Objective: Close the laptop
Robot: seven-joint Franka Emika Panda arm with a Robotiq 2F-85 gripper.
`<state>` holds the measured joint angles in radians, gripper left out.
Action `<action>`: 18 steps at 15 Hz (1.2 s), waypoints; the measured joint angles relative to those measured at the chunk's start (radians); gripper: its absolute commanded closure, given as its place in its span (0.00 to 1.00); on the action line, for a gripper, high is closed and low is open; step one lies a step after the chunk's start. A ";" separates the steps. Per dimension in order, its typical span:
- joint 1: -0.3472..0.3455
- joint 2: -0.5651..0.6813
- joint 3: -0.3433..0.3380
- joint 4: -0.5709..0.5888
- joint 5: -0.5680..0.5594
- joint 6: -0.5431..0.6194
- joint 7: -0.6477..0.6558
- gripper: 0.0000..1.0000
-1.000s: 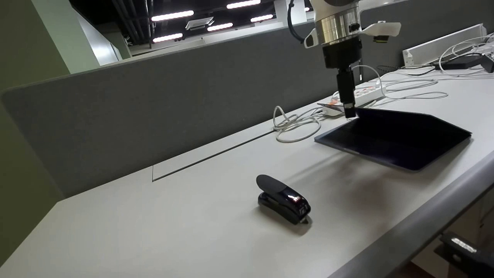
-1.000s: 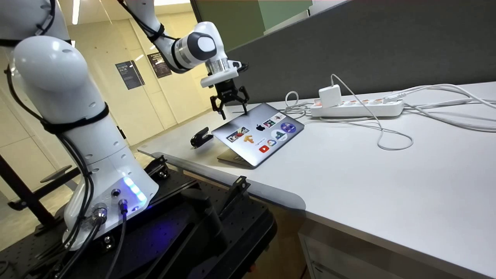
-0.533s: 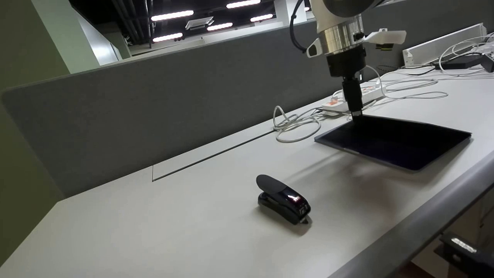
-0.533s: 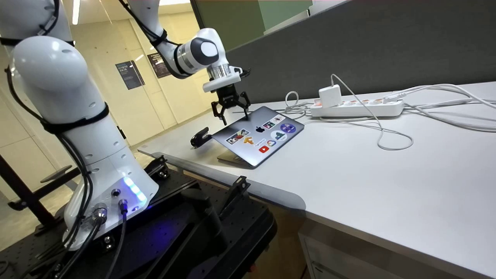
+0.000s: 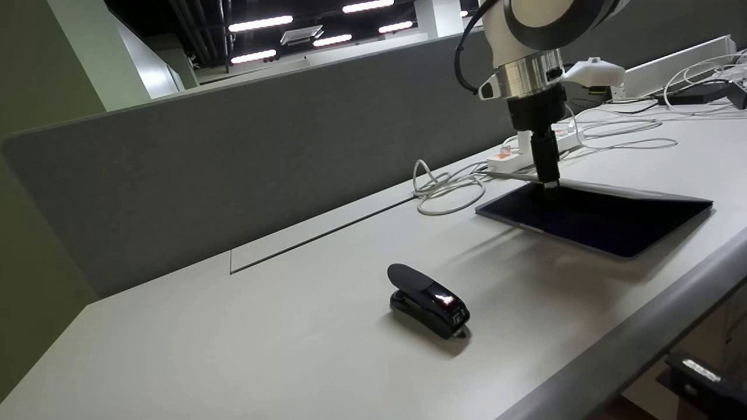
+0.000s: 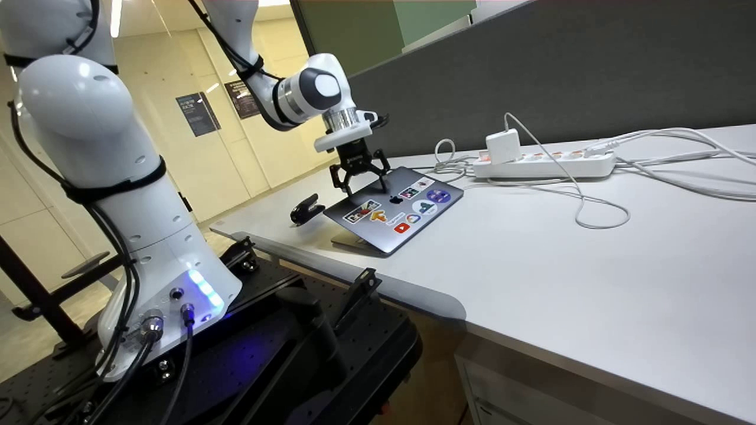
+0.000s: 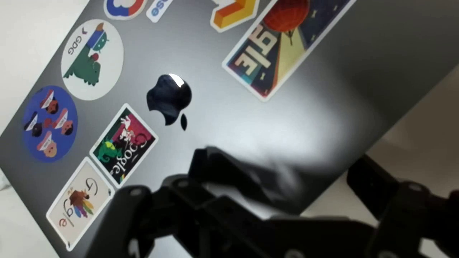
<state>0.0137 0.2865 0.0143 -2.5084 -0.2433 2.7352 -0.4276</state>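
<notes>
1. The laptop sits on the desk, near its grey edge. Its lid is tilted over the base, leaving a wedge-shaped gap. Stickers cover part of the lid's outer face.
2. The gripper is positioned at the free edge of the lid. Its fingers are spread apart; in the wrist view, one overlies the lid and the other lies beyond its edge. Contact with the lid cannot be confirmed.
3. The black stapler rests on the desk, apart from the laptop.
4. The power strip lies near the laptop. A white adapter stands at one end; white cables trail around it.
5. The grey partition borders the desk in both exterior views.
6. The robot arm is mounted on a black platform beside the desk.
</notes>
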 measured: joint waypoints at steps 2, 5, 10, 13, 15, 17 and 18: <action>0.001 0.000 0.000 0.000 0.000 0.000 0.007 0.00; -0.003 0.000 0.005 0.000 0.005 0.000 0.000 0.00; -0.083 0.013 0.121 -0.005 0.110 0.035 -0.232 0.00; -0.167 0.032 0.241 -0.007 0.244 0.054 -0.473 0.00; -0.203 0.046 0.284 -0.007 0.296 0.052 -0.581 0.00; -0.213 0.060 0.288 -0.007 0.308 0.048 -0.630 0.00; -0.212 0.064 0.288 -0.007 0.308 0.048 -0.637 0.00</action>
<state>-0.1988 0.3509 0.3019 -2.5151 0.0645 2.7829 -1.0644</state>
